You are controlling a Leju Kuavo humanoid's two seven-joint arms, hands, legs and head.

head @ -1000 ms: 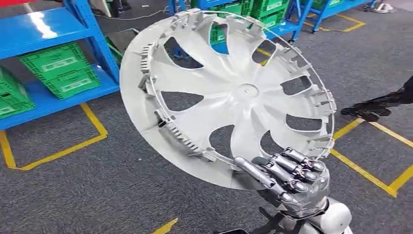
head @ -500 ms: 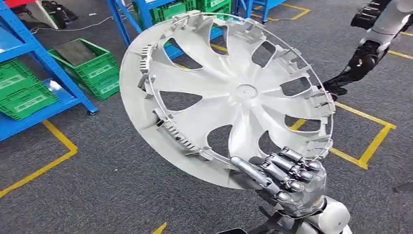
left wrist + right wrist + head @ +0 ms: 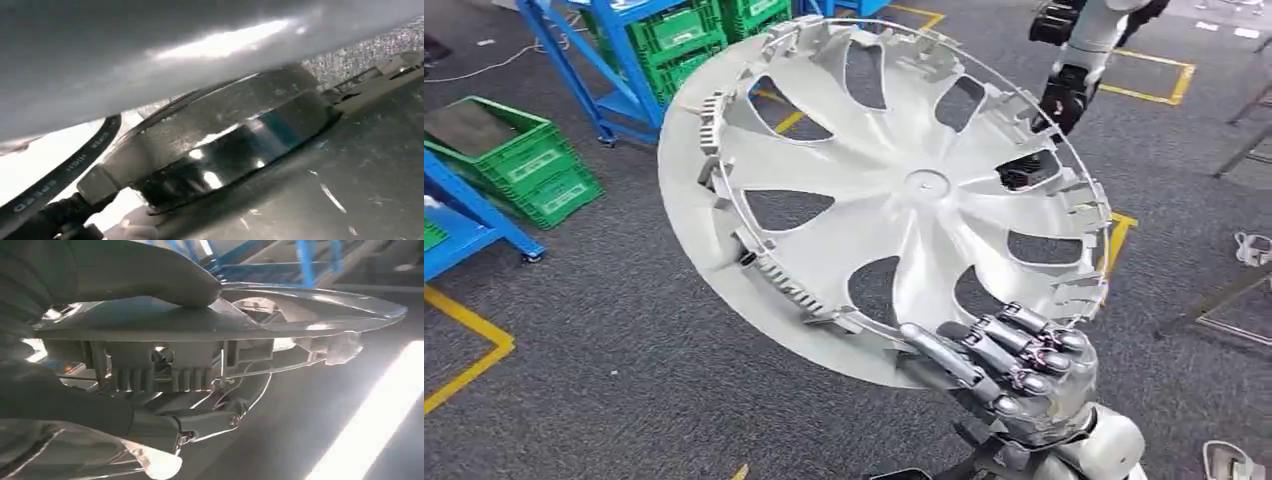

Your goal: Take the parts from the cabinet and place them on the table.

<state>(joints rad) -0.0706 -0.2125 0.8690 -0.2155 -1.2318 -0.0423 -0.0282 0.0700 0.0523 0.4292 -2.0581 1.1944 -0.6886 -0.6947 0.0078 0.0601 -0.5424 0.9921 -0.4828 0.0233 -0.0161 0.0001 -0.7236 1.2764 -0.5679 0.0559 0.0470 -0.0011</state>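
Part in hand: a big white wheel cover (image 3: 884,200) is up in the air, tilted, its ribbed and clipped back side facing the robot's head.

Right hand: the right hand (image 3: 1014,370) grips the cover at its rim, at about 5 o'clock on the disc. The fingers (image 3: 984,352) lie wrapped across the inner face; the wrist view shows the thick grey thumb (image 3: 145,275) pressed flat on the other face, so the rim is pinched between the two.

Left hand: I cannot tell what its fingers are doing. Its wrist view is a blur of pale surface and a shiny dark band, nothing I would call a hand.

Where the thing is: off the shelves and carried over grey carpet (image 3: 624,370), touching nothing but the hand.

Surroundings: blue racking (image 3: 614,60) with green crates (image 3: 514,160) sits at 10 to 11 o'clock. Another robot's dark arm (image 3: 1069,70) is at 1 o'clock, beyond the cover. Yellow floor tape (image 3: 464,350) runs at 8 o'clock.

Done so far: by my reading the pick is finished; the cover is out of the cabinet and firmly held.

Left to do: reaching the table and setting the cover down. No tabletop that I can make out from here, so the placing looks some way off.

Watch for: a one-sided rim hold on a wide disc could let it swing.
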